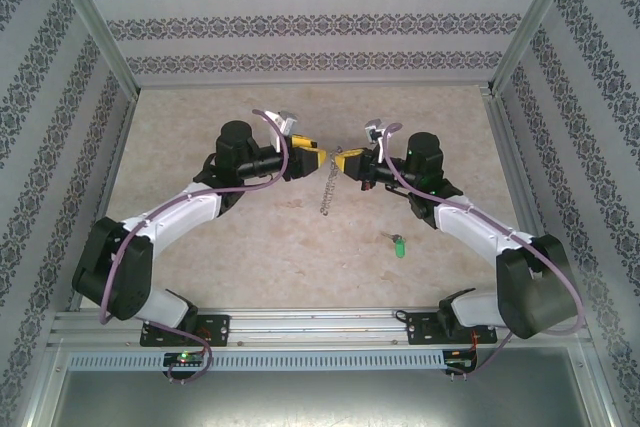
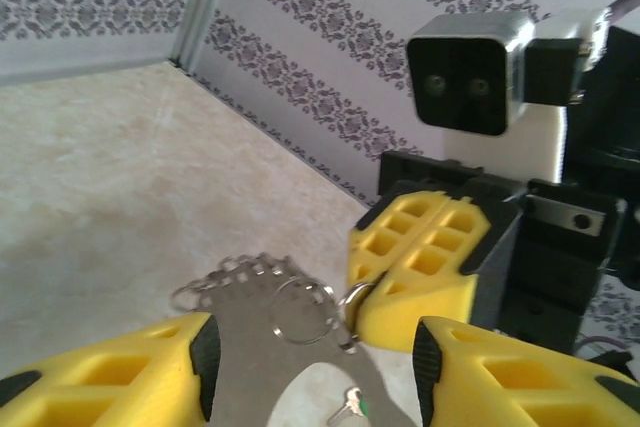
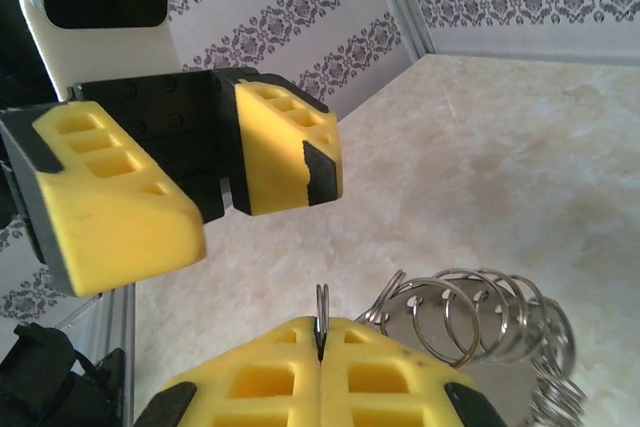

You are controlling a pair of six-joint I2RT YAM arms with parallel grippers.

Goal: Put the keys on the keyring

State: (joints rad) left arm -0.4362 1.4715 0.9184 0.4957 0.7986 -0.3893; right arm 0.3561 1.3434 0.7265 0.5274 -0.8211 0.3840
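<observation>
Pinching keyring (image 3: 455, 319) in right gripper (image 3: 320, 332); holding left gripper (image 2: 315, 367) spread just beside keyring; with key (image 1: 398, 245) on table (image 1: 250, 257) well apart from keyring

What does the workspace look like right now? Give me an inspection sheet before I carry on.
Surface: pale marbled table, dry and unmarked.
Job's things: keyring, a chain of linked rings, hangs from the right gripper; green-headed key lies loose on the table near the right arm, on no ring.
Clutter: nothing seen.
Grippers: right gripper shut on an end ring; left gripper open, jaws just short of the rings, not gripping.
Cables: lilac cables run along both arms, away from the rings.
Surroundings: patterned walls, metal frame.
</observation>
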